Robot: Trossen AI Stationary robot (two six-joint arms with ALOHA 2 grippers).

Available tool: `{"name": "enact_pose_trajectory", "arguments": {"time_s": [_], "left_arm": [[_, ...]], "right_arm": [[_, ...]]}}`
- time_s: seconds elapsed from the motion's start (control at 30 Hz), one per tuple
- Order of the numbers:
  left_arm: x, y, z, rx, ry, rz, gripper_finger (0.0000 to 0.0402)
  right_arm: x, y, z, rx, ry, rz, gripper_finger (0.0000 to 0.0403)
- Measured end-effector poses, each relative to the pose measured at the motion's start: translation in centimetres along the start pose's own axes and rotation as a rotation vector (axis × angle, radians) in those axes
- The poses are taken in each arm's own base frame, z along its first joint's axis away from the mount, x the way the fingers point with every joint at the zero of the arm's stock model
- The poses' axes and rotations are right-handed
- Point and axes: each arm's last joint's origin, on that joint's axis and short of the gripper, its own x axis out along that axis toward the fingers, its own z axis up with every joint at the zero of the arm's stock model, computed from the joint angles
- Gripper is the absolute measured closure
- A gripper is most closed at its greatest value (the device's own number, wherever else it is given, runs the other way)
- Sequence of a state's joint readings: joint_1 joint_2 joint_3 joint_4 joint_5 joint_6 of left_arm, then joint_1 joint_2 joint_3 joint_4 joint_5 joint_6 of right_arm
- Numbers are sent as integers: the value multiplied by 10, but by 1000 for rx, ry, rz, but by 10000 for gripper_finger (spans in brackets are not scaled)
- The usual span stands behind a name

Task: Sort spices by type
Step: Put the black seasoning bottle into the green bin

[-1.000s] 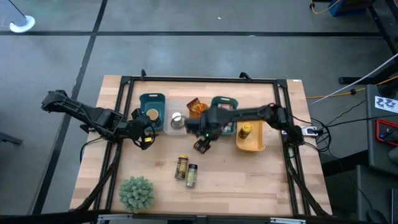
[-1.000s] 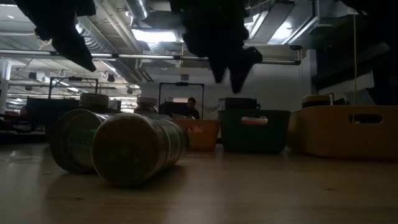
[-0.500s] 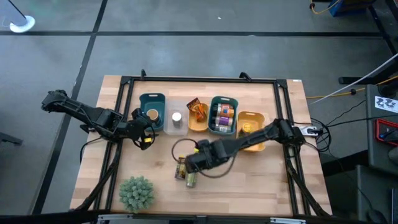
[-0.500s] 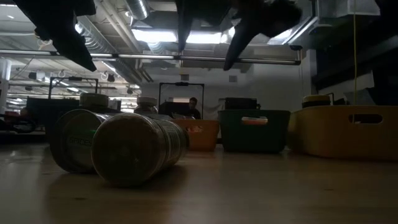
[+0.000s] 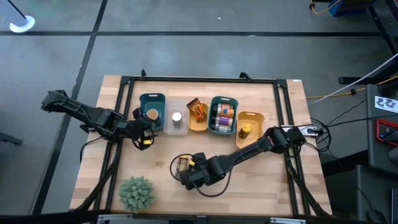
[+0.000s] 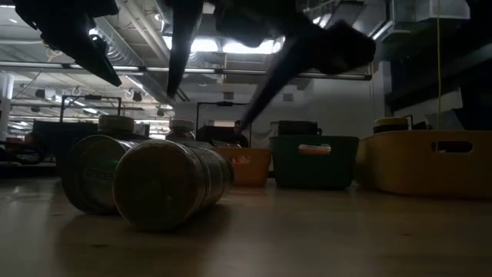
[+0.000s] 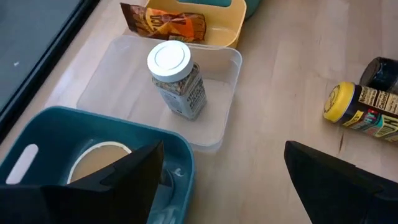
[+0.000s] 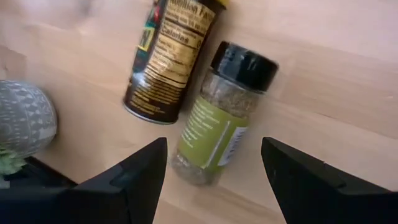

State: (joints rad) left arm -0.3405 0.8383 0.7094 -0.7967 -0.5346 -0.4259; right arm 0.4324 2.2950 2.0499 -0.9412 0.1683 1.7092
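Two spice jars lie on their sides, side by side, on the table's near middle: a dark brown can with a yellow lid (image 8: 168,59) and a green-labelled jar with a black lid (image 8: 221,118). My right gripper (image 8: 213,148) is open above them (image 6: 219,69), fingers astride the green-labelled jar's bottom end without touching it. My left gripper (image 7: 224,149) is open and hovers by the left teal tray (image 7: 87,127), which holds a tan-lidded jar (image 7: 99,163). A white-lidded jar (image 7: 176,81) stands in the clear tray, and a brown-orange packet (image 7: 168,22) leans in the orange tray.
A row of trays lines the far middle: teal (image 5: 152,99), clear (image 5: 176,129), orange (image 5: 198,126), a second teal with several jars (image 5: 222,99), and yellow with one jar (image 5: 255,118). A green bushy plant (image 5: 136,192) stands near the front-left. Bare wood lies right of the lying jars.
My right gripper has swung from in front of the trays toward the table's near edge and left, and has come down over the two lying jars. The jars have stayed where they were. My left arm has kept still.
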Motion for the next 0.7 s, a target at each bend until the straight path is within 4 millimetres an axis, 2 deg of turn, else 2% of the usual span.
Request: {"name": "enact_pose_trajectory", "arguments": {"time_s": [0.3,0.6,0.7], "left_arm": [[0,0,0,17,0,0,84],[0,0,0,34,1,0,84],[0,0,0,34,1,0,84]], "right_arm": [[26,-5,-5,67,18,-50,141],[27,-3,-3,69,-40,-25,141],[35,-4,-4,70,-38,-37,141]]}}
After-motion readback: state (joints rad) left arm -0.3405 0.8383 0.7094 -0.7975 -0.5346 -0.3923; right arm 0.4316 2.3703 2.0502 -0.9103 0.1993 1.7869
